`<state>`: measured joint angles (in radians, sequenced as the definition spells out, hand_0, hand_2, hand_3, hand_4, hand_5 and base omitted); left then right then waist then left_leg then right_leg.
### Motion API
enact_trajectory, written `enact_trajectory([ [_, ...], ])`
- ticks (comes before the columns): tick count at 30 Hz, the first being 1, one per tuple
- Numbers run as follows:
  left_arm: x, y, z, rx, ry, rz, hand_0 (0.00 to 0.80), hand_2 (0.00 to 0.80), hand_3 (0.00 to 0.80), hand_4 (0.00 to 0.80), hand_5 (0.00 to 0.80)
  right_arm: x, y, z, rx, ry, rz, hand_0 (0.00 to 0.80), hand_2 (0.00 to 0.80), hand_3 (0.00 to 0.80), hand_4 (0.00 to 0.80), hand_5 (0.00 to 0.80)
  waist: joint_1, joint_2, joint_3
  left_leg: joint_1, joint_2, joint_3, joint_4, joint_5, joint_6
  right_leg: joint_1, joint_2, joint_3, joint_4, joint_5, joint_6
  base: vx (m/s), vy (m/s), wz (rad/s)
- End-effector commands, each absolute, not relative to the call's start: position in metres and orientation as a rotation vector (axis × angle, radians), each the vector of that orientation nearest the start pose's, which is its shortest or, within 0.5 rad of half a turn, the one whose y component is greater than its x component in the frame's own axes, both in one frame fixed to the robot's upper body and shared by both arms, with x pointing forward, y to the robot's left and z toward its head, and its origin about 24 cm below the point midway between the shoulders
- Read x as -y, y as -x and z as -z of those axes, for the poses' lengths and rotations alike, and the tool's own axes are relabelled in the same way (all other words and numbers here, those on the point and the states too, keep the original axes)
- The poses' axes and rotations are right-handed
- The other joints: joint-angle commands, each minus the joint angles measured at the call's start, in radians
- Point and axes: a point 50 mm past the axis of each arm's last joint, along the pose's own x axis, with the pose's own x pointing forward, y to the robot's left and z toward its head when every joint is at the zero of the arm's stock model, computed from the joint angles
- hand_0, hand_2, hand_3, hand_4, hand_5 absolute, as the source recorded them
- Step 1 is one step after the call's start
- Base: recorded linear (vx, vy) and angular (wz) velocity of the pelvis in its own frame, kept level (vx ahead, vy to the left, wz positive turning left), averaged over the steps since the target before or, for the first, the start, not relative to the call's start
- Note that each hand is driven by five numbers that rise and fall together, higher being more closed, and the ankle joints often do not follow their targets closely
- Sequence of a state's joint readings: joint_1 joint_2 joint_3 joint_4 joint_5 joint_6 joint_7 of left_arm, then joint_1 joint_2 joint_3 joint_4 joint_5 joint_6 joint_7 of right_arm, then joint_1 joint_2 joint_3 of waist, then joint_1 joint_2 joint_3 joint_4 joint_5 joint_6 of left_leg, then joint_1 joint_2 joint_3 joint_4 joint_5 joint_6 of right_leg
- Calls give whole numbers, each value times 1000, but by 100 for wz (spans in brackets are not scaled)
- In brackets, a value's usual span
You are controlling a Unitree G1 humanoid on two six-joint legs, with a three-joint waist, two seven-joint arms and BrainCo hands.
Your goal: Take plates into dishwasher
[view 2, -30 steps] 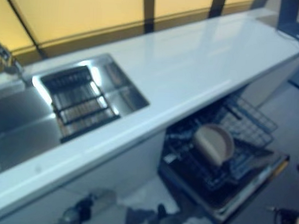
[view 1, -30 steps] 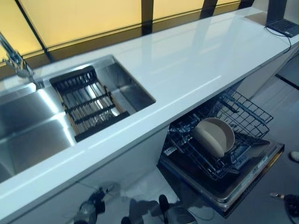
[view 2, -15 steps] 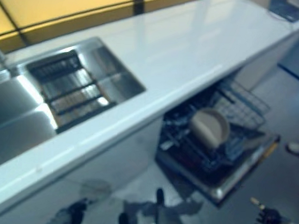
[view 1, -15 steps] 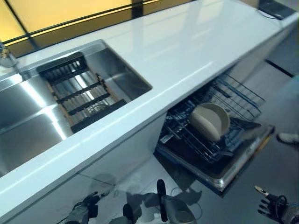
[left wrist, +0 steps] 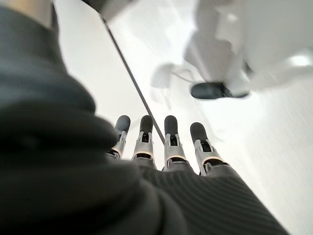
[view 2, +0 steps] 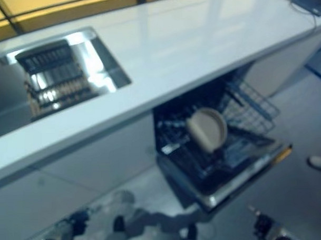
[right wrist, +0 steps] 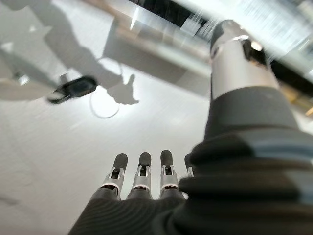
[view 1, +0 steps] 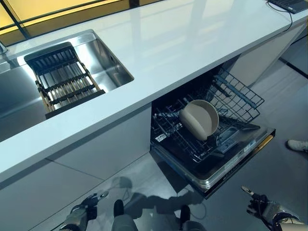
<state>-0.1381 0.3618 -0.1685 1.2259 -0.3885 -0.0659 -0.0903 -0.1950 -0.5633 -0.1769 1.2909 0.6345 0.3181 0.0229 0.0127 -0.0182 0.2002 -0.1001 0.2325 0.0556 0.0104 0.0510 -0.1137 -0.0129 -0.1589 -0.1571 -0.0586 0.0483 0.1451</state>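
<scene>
Your left hand (left wrist: 166, 147) hangs low at seven o'clock, fingers straight and empty. Your right hand (right wrist: 142, 183) hangs at five o'clock, fingers likewise straight, holding nothing. The round beige plates (view 1: 199, 119) stand on edge in the dark wire dishwasher rack (view 1: 240, 98), at three o'clock under the white countertop (view 1: 192, 38).

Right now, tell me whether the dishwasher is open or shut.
Open: the dishwasher door is folded down and its lower rack is pulled out, holding a beige plate.
</scene>
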Motion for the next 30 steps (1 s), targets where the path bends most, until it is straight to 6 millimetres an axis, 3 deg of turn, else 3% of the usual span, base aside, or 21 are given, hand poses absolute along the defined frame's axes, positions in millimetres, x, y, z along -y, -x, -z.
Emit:
enact_trajectory([
  [1, -279, -168, 121, -912, -18, -224, 0, 0, 0, 0, 0, 367, -132, 91, -1052, -364, 819, 0, 0, 0, 0, 0, 7, -14, 53, -52, -71, -14, -42, 52, 38, -31, -43, 48, 74, -2, 1, -191, -78, 13],
  [11, -272, -164, 123, -895, -6, -189, 0, 0, 0, 0, 0, 383, -139, 77, -966, -405, 954, 0, 0, 0, 0, 0, 18, 60, 87, -64, -95, -63, -89, 87, 28, -55, -53, 11, 156, -65, -29, -108, -11, 11],
  [16, -267, -174, 120, -851, 20, -174, 0, 0, 0, 0, 0, 386, -151, 70, -881, -465, 951, 0, 0, 0, 0, 0, 24, 102, 112, -67, -128, -86, -88, 85, 39, -83, -71, 7, 209, -89, -38, -80, 56, 10],
  [26, -244, -173, 126, -819, 127, -132, 0, 0, 0, 0, 0, 360, -229, 39, -359, -974, 702, 0, 0, 0, 0, 0, 35, 183, 125, -69, -174, -106, -97, 89, 47, -122, -91, -7, 257, -120, -59, -44, 89, 5],
  [27, -239, -171, 128, -822, 140, -120, 0, 0, 0, 0, 0, 351, -247, 30, -250, -1075, 620, 0, 0, 0, 0, 0, 38, 198, 123, -70, -182, -113, -98, 88, 48, -128, -91, -6, 261, -124, -63, -23, 99, 3],
  [30, -229, -166, 133, -836, 159, -97, 0, 0, 0, 0, 0, 337, -270, 15, -121, -1195, 482, 0, 0, 0, 0, 0, 46, 221, 114, -66, -193, -119, -98, 88, 51, -131, -98, -12, 269, -132, -69, -1, 114, 2],
])
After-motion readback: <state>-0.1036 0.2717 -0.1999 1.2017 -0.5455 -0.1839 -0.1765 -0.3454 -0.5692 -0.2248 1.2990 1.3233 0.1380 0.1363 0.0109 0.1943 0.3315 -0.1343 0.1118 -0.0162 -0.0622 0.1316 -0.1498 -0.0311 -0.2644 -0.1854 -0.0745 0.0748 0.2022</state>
